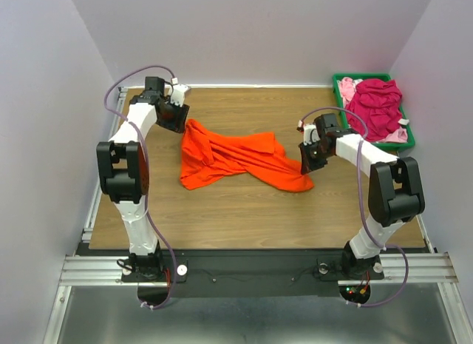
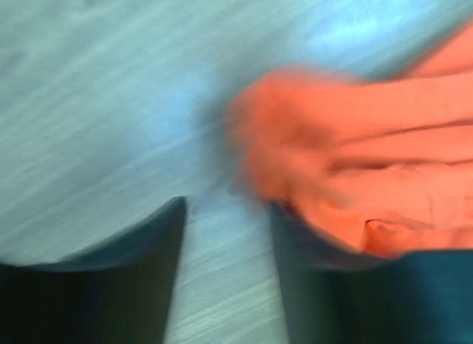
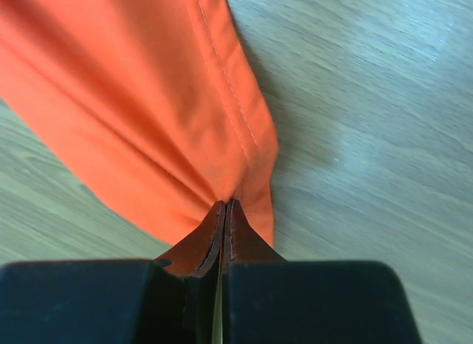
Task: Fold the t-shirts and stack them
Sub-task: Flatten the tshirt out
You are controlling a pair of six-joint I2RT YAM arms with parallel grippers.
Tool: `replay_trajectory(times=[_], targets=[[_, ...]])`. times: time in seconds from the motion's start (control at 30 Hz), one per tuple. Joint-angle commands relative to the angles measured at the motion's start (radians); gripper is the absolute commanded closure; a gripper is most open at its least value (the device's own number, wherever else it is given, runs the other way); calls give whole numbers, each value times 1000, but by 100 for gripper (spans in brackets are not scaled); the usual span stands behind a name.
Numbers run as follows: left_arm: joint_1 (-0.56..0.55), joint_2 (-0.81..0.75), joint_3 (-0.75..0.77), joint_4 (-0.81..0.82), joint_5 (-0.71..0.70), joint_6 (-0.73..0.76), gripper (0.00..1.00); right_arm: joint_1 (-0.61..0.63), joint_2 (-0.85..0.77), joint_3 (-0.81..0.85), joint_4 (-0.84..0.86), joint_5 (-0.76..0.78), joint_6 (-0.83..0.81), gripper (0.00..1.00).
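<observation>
Right wrist view: right hand [image 3: 224, 214] clamped on hem of bright orange cloth t-shirt [image 3: 148, 107] — judged limp, light (grip corners); left hand [image 2: 225, 240] apart.

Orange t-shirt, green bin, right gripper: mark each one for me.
orange t-shirt [image 1: 236, 160]: top external view, middle of the crumpled cloth.
green bin [image 1: 362, 76]: top external view, far rim.
right gripper [image 3: 224, 209]: right wrist view, between the closed fingertips pinching the cloth.

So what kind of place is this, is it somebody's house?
Probably a robot test booth, not a house: plain walls box in a wooden table, the left arm and right arm are bolted to a metal rail, and an orange t-shirt lies on it.
</observation>
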Motion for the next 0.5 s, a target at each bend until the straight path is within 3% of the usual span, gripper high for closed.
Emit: replay_trajectory(times=[0.0, 0.1, 0.23, 0.47], targets=[[-10, -45, 41, -86, -16, 23, 27, -10, 12, 44, -24, -13, -7, 99], [-39, -184, -162, -61, 59, 64, 26, -12, 15, 48, -24, -20, -7, 99], [-100, -330, -339, -34, 58, 66, 26, -12, 24, 56, -21, -1, -7, 99], [-203, -336, -542, 32, -21, 34, 28, -12, 28, 81, -24, 19, 4, 99]])
